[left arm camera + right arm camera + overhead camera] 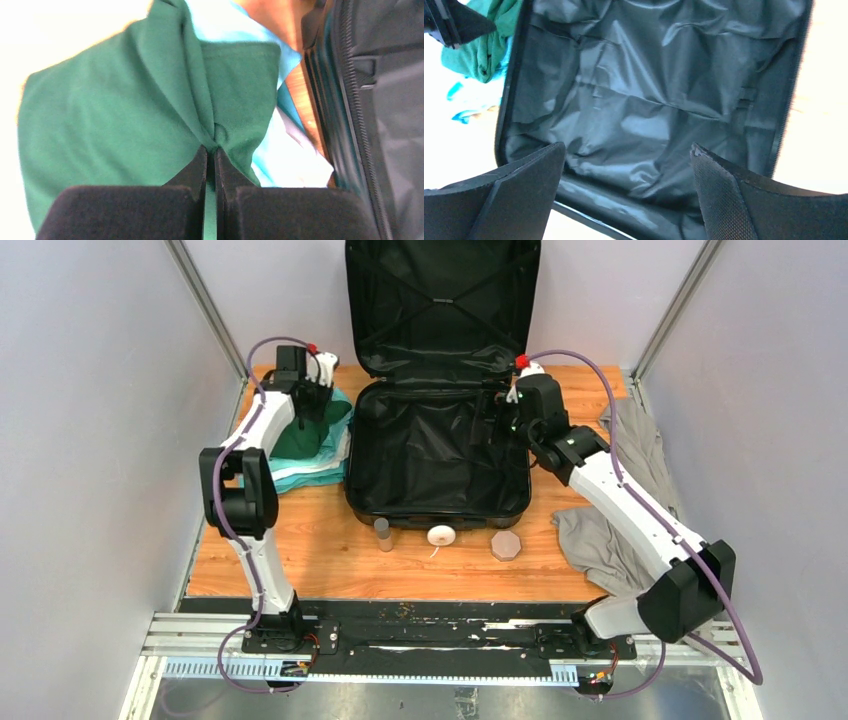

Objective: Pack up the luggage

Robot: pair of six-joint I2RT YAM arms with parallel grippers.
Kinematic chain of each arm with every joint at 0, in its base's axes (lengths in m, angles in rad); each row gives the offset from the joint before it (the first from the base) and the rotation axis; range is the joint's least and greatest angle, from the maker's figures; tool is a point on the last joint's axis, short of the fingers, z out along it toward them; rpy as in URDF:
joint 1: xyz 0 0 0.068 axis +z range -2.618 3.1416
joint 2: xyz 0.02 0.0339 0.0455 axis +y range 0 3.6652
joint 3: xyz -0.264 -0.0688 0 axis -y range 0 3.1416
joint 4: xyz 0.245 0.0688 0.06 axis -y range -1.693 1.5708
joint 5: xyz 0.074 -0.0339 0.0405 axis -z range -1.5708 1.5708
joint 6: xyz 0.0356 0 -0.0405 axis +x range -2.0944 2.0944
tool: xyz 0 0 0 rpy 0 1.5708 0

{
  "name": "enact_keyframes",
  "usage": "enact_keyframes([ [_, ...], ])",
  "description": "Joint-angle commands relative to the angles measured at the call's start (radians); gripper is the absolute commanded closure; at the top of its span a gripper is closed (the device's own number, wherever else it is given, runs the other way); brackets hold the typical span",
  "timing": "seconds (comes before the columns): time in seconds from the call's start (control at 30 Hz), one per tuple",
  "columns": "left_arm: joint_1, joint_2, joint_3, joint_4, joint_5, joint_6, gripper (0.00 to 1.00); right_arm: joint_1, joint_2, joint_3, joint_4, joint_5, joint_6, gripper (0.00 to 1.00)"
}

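Observation:
The luggage [438,455], a black suitcase, lies open in the middle of the table with its lid standing up at the back; only black lining [649,100] shows inside. A green garment [310,435] lies on a light blue one [300,478] left of the case. My left gripper [312,400] is shut on a fold of the green garment [125,115], pinched between the fingers [192,170]. My right gripper [505,405] hangs open and empty over the case's right side, its fingers [719,185] wide apart.
Grey clothes [615,510] lie heaped right of the case. In front of it stand a small grey bottle [383,533], a white round object [440,535] and a tan octagonal object [506,545]. Walls close in both sides.

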Motion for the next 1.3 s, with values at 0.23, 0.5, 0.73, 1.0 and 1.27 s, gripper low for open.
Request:
enact_keyframes([
  [0.23,0.009,-0.183,0.026,-0.086,0.037,-0.023,1.0,0.135,0.174,0.121,0.057,-0.068,0.169,0.02],
  [0.5,-0.003,-0.118,-0.064,-0.081,0.017,0.081,0.0,0.159,0.151,0.082,0.041,-0.021,0.166,0.0],
  [0.73,-0.062,-0.117,-0.172,-0.022,0.032,0.194,0.0,0.151,0.117,0.045,0.027,-0.006,0.163,0.0],
  [1.0,-0.085,-0.034,-0.131,0.053,0.032,0.165,0.0,0.152,0.123,0.037,0.027,-0.023,0.16,0.0],
  [1.27,-0.099,0.085,-0.048,0.063,-0.01,0.132,0.25,0.151,0.16,0.057,0.022,-0.043,0.159,0.03],
])
